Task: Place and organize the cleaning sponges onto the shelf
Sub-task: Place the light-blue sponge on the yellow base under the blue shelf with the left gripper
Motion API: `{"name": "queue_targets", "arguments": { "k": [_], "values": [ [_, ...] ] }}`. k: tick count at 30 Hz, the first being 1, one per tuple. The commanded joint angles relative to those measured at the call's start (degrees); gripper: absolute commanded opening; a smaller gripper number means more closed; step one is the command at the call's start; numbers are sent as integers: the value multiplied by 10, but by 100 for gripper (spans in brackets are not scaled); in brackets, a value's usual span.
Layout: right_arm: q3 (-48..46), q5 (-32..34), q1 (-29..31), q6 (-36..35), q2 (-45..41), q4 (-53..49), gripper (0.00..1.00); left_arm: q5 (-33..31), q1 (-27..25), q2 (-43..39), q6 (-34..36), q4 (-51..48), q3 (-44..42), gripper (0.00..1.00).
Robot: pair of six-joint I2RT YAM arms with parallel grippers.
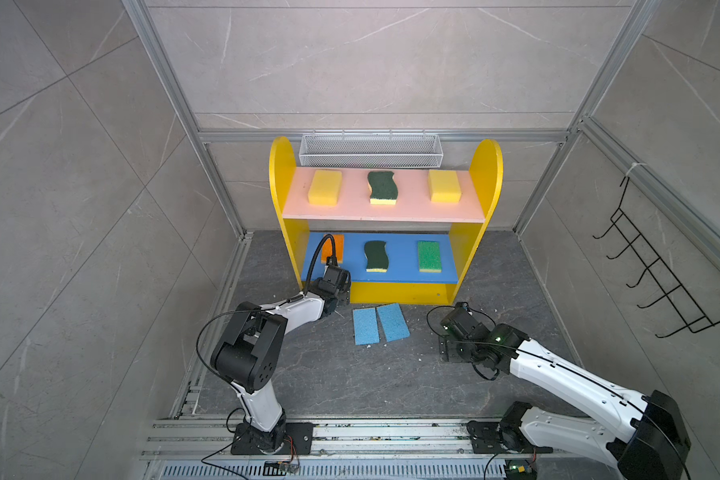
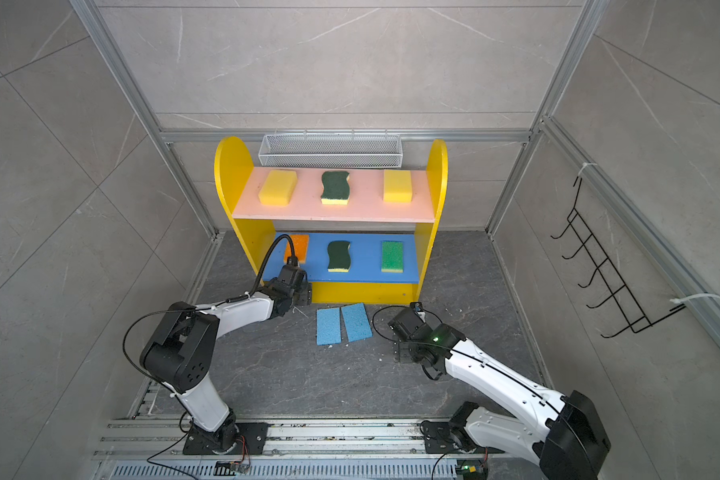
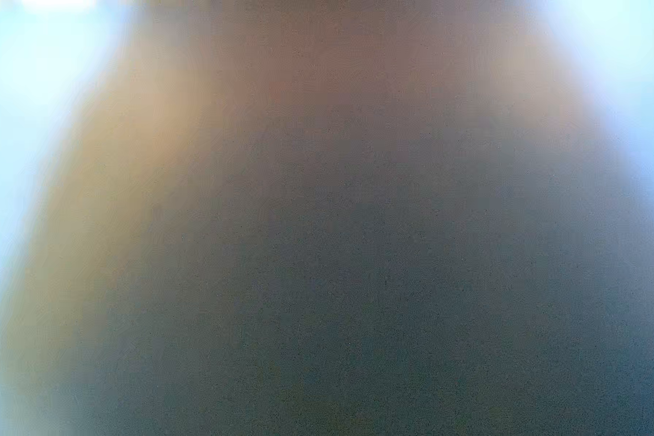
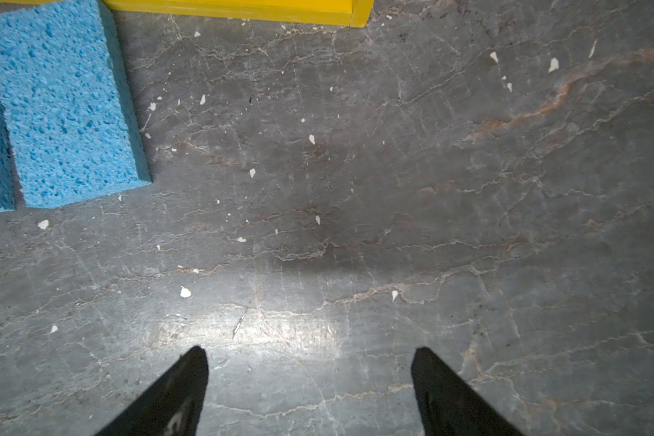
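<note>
Checking the shelf [image 1: 281, 178], you have six sponges on it. Pink upper board [image 1: 354, 203]: L yellow block [image 1: 325, 187], upper dk-green scourer [image 1: 382, 187] mid, R yellow block [image 1: 444, 185]. Blue lower board [image 1: 402, 266]: orange-topped sponge [image 1: 337, 247] at L, partly behind the arm's cable; lower dk-green scourer [image 1: 376, 256] mid; bright-green-topped sponge [image 1: 429, 256] at R. L blue sponge [image 1: 366, 326] and R blue sponge [image 1: 393, 322] lie flat on the floor [image 1: 350, 374], side by side, just in front of the shelf base. Your left gripper [image 1: 341, 291] sits at the lower board's L front edge, near the orange-topped sponge; its jaw state can't be told, as its wrist view is pure blur. Your right gripper [image 4: 310, 351] hangs over the floor beside the R blue sponge, fingers spread apart.
</note>
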Motion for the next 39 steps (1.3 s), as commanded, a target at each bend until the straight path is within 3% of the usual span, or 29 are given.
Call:
{"name": "queue_targets", "arguments": {
  "k": [1,17,26,33,39],
  "values": [
    [18,0,3,6,-12,-18,86,-18,4,8,7,-22,15,80],
    [14,-4,2,12,-22,-22,86,-12,2,-62,2,-62,-14,81],
    [8,-9,4,13,-42,-20,85,41,-1,-212,-63,-30,-139,77],
    [-5,-18,4,9,-62,-16,83,70,-1,-244,-138,18,-210,53],
    [-4,-13,4,2,-82,-32,81,63,-1,-233,-212,119,-259,36]
  ]
}}
